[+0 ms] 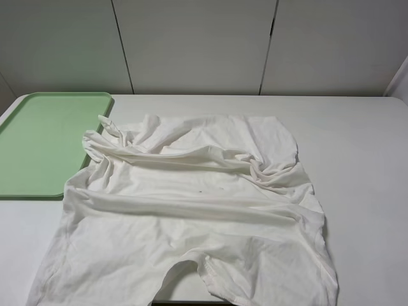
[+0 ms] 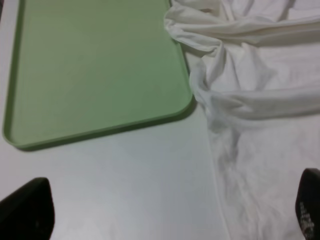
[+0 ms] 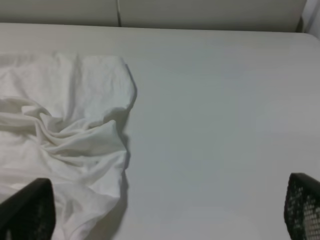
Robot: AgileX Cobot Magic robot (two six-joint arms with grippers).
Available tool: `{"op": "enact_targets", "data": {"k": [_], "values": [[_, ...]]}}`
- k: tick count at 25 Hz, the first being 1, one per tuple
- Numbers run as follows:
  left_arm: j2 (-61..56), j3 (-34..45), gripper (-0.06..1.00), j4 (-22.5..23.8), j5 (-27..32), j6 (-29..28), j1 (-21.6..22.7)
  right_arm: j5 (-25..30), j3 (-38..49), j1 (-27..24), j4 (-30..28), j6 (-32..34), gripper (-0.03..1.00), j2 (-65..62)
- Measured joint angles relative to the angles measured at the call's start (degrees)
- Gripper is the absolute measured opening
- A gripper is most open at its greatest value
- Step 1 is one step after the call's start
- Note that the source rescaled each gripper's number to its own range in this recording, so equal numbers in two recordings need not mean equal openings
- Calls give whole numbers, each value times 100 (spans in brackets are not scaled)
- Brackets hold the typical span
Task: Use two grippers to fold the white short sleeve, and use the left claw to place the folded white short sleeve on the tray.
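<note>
At the first step, nothing folded: wrinkled white short sleeve (image 1: 191, 210) spread on counter (image 1: 363, 159) against tray (image 1: 38, 146) rim, left tool (image 2: 167, 207) and right tool (image 3: 164, 209) wide open, empty; next probably to descend and pinch cloth edges.

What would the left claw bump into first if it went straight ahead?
Probably the tray, beside the shirt. The left claw is open; one finger lines up with the shirt, so it might brush cloth. Depth is hard to judge.
</note>
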Motion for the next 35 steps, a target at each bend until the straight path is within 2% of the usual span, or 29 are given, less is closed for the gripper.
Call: {"op": "enact_targets", "data": {"k": [7, 14, 16, 20, 22, 23, 28, 29, 31, 35], "values": [[5, 0, 94, -41, 0, -5, -317, 0, 0, 0, 265, -309, 100, 0], [842, -140, 92, -320, -63, 221, -318, 43, -52, 0, 1215, -1425, 100, 294], [1426, -478, 92, -579, -170, 494, -318, -12, -145, 0, 1489, -1773, 100, 746], [2225, -1045, 92, -968, -173, 579, -318, -206, -511, 0, 2148, -2729, 100, 1954], [2757, -1398, 91, -1200, -188, 751, -318, -195, -685, 0, 2468, -3377, 100, 2549], [2950, -1497, 91, -1265, -188, 865, -318, -195, -685, 0, 2468, -3377, 100, 2549], [3922, -1924, 91, -1861, -194, 1720, -318, -86, -962, 0, 2941, -4548, 100, 3770], [4252, -1957, 91, -2153, -194, 2060, -318, -87, -980, 5, 2984, -4669, 100, 3941], [4686, -1975, 91, -2436, -201, 2502, -318, -248, -991, 166, 3007, -4917, 100, 4403], [5039, -1979, 91, -2654, -207, 2813, -318, -493, -991, 400, 2912, -5056, 100, 4808]]}}
